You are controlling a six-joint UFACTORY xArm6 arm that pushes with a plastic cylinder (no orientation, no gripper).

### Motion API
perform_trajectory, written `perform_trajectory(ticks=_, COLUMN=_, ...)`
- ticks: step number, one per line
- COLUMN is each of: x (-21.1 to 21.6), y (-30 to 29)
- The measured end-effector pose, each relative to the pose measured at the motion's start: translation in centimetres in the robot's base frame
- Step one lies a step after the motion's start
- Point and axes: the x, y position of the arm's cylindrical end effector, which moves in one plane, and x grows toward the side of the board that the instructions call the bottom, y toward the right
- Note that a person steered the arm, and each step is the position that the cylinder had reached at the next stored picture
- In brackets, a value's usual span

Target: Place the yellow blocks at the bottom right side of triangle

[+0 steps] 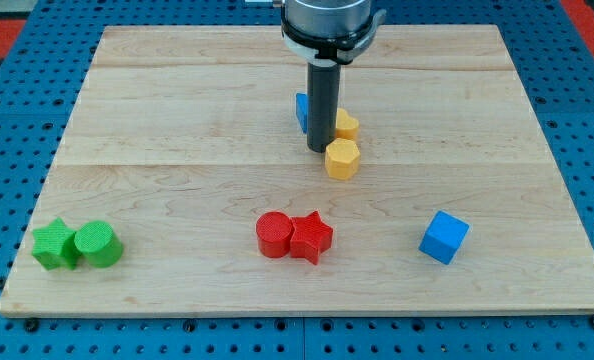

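Observation:
My tip (320,149) rests on the board near its middle. A yellow hexagon block (342,158) lies just to the right of and below the tip, close to it or touching. A second yellow block (347,124) sits just above that, to the right of the rod and partly hidden by it. A blue block (302,111), probably the triangle, shows only as a sliver at the rod's left; the rod hides most of it.
A red cylinder (273,235) and a red star (312,237) touch at the lower middle. A blue cube (444,237) lies at the lower right. A green block (54,245) and a green cylinder (98,244) sit at the lower left. The wooden board (177,120) lies on blue pegboard.

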Motion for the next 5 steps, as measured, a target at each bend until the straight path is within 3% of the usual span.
perform_trajectory(ticks=3, x=3.5, y=-3.2)
perform_trajectory(ticks=5, x=6.7, y=1.1)
